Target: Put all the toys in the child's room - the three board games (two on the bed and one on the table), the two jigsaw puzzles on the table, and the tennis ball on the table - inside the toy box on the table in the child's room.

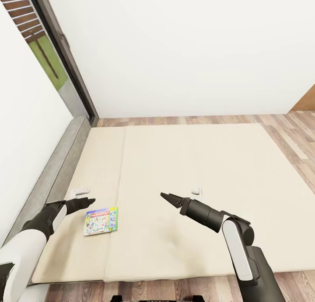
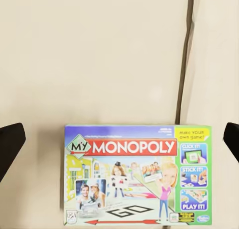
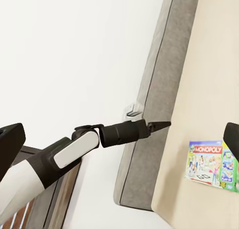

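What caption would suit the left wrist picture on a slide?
Open left gripper hovers over a Monopoly board game lying flat on the cream bed.

Even, bright, diffuse light fills all three renders, with no glare or visible lamp. Daylight shows through the window (image 1: 41, 53). Shadows are faint: a soft one under the board game (image 1: 101, 220) on the bed (image 1: 197, 162). Everything is sharp; the head view's straight edges splay outward toward its borders.

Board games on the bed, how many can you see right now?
1. A My Monopoly box lies flat on the bed, near its seam, just beside the left hand. Others may be out of view.
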